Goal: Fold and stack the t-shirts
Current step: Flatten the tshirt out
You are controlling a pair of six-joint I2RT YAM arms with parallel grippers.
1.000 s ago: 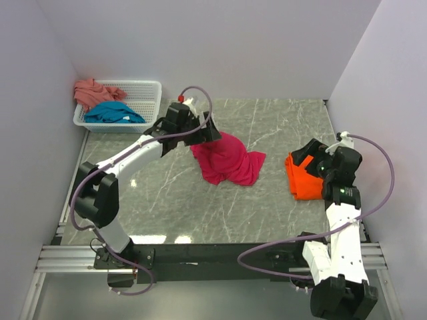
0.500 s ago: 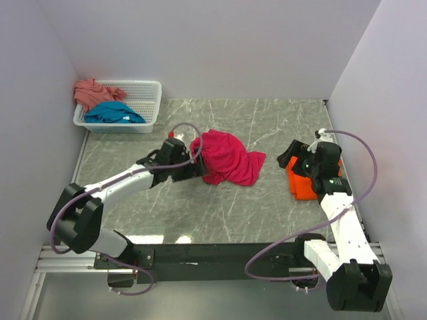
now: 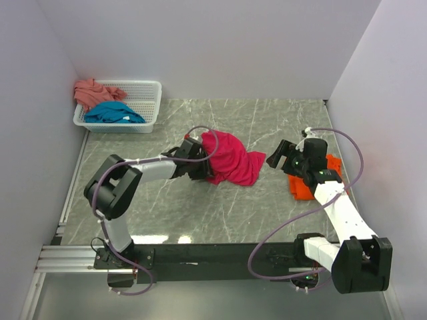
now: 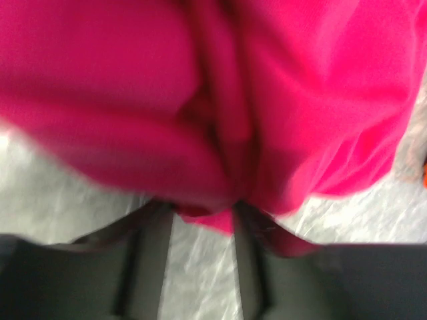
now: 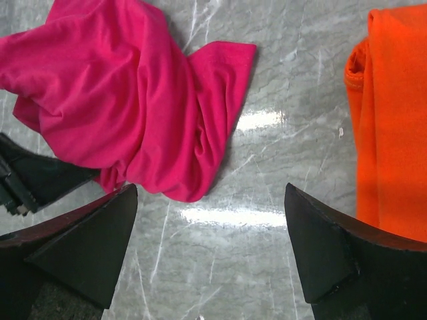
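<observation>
A grey marble table (image 3: 200, 207) sits inside white walls, with two robot arms bolted at its near edge.

Near the middle of the table lies a magenta-red t-shirt (image 3: 230, 157), crumpled into a loose heap. The left arm reaches low across the table, and the left gripper (image 3: 198, 167) is at the shirt's left edge. In its wrist view, pink cloth fills most of the upper part of the picture, and a fold of it sits between the tips of the two dark fingers (image 4: 150, 260). The fingers stand partly apart. That view is blurred, so I cannot tell whether they clamp the cloth.

The right gripper (image 3: 279, 155) hovers over bare table just right of the magenta-red shirt. Its jaws are spread wide, with nothing between them. Under and beside the right arm, toward the right edge of the table, lies a bright orange t-shirt (image 5: 393, 133), folded into a flat block. It is apart from the magenta-red one, with bare marble between them.

A white mesh basket (image 3: 148, 103) stands at the far left corner. A teal t-shirt (image 3: 113, 113) is bundled inside it. A salmon-pink t-shirt (image 3: 93, 92) is heaped over its far left corner.
</observation>
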